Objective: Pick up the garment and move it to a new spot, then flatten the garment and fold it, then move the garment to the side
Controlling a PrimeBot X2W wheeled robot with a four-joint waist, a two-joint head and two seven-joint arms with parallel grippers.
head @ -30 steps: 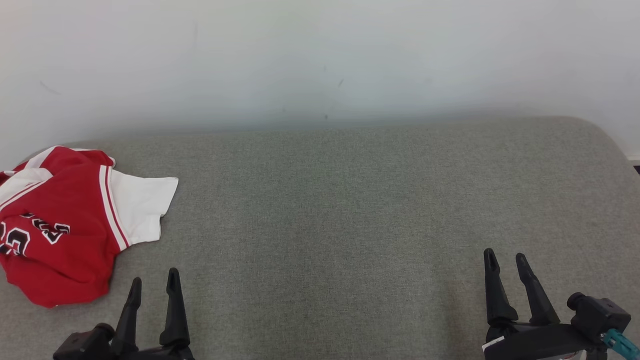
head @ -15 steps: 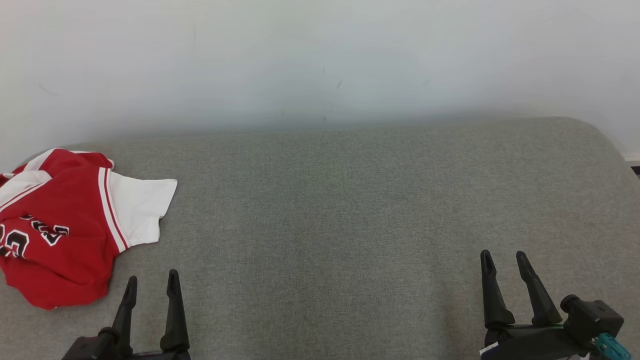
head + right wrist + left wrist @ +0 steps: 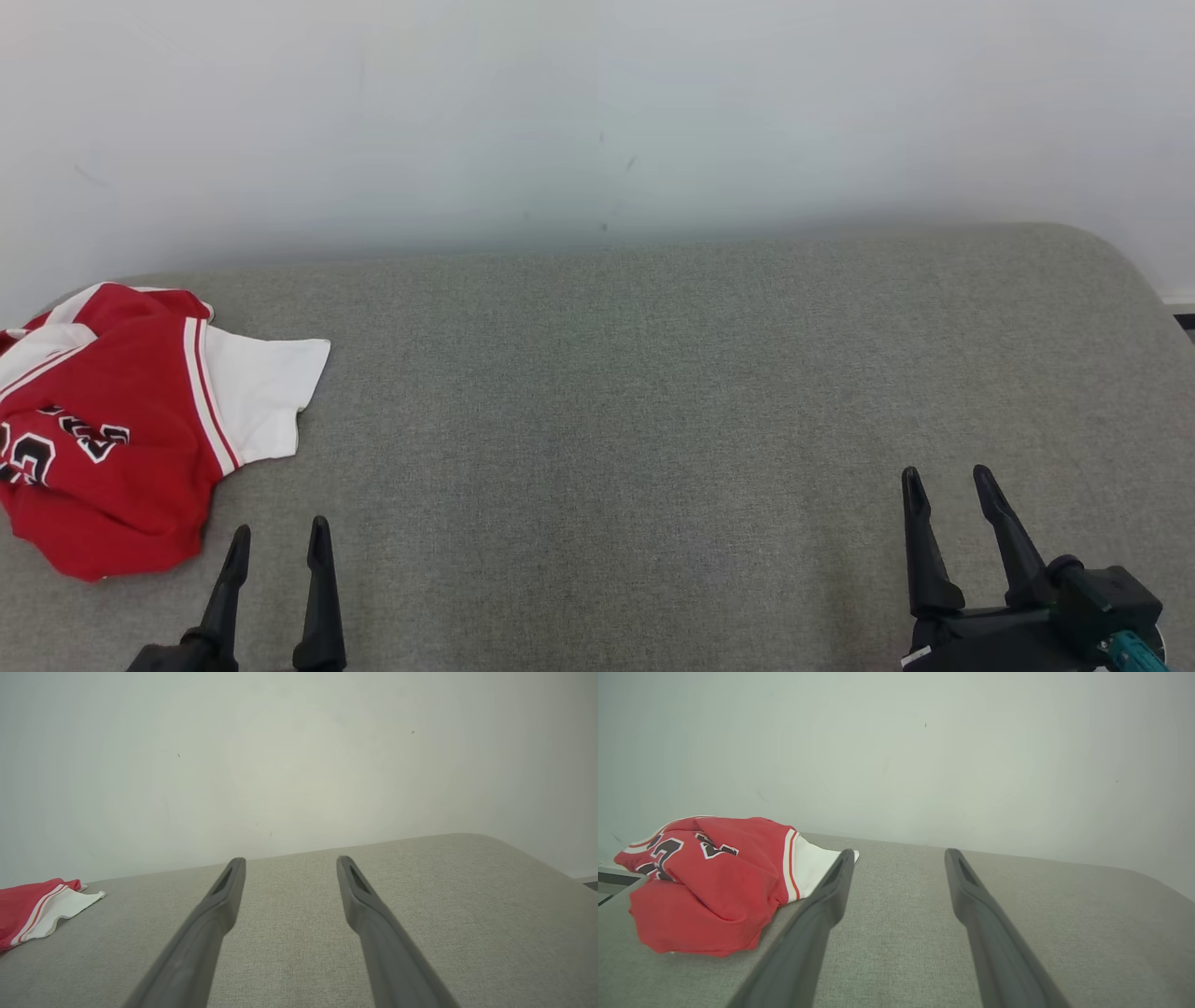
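Note:
The garment (image 3: 121, 429) is a red jersey with white sleeves, red-and-white stripes and black lettering, lying crumpled at the far left of the grey padded surface (image 3: 653, 392). It also shows in the left wrist view as a red heap (image 3: 710, 882) left of the fingers, and its white sleeve (image 3: 56, 910) appears at the left edge of the right wrist view. My left gripper (image 3: 277, 537) stands open just right of the garment's near edge, apart from it and holding nothing. My right gripper (image 3: 945, 478) is open and holding nothing at the lower right, far from the garment.
A pale wall (image 3: 597, 121) rises directly behind the grey surface. The surface rounds off at its far right corner (image 3: 1120, 252). Bare grey fabric stretches between the two grippers and right of the garment.
Both grippers have hardly moved in the head view. The whole picture shifted down a little, so the camera moved. The garment lies as before.

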